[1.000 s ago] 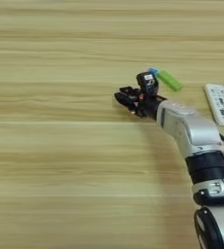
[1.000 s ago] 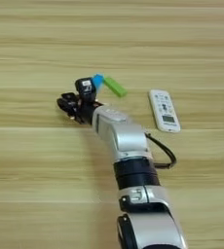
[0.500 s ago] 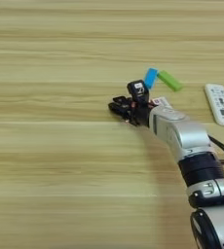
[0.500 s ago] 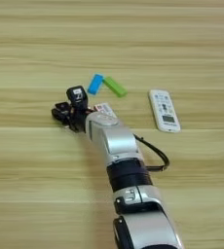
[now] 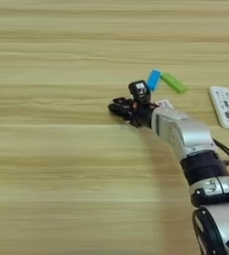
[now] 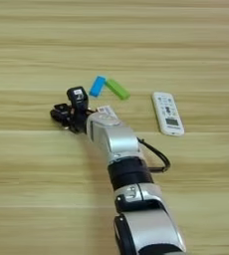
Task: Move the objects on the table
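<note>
Position of right gripper (image 5: 122, 108): about mid-counter (image 5: 47, 189), pointing toward the left edge, with the silver forearm (image 5: 183, 133) entering from the near right corner.

State of jaws: cannot tell, since the black parts merge into one dark mass.

Small black camera with white label: directly on the far side of the gripper and touching its outline. Held or merely alongside: neither, it is part of the gripper.

Blue block (image 5: 154, 79) and green block (image 5: 172, 82): just beyond the gripper's camera toward the far edge and slightly right. Ends meet in a shallow V, each long axis slanted.

Flat white rectangular item (image 6: 167, 113): well apart toward the right edge, long axis running far to near, behind the wrist rather than ahead of the jaws.

Judgement: small white item partly under the wrist nearest. Reaching the blocks calls for a swing back toward the far right.
</note>
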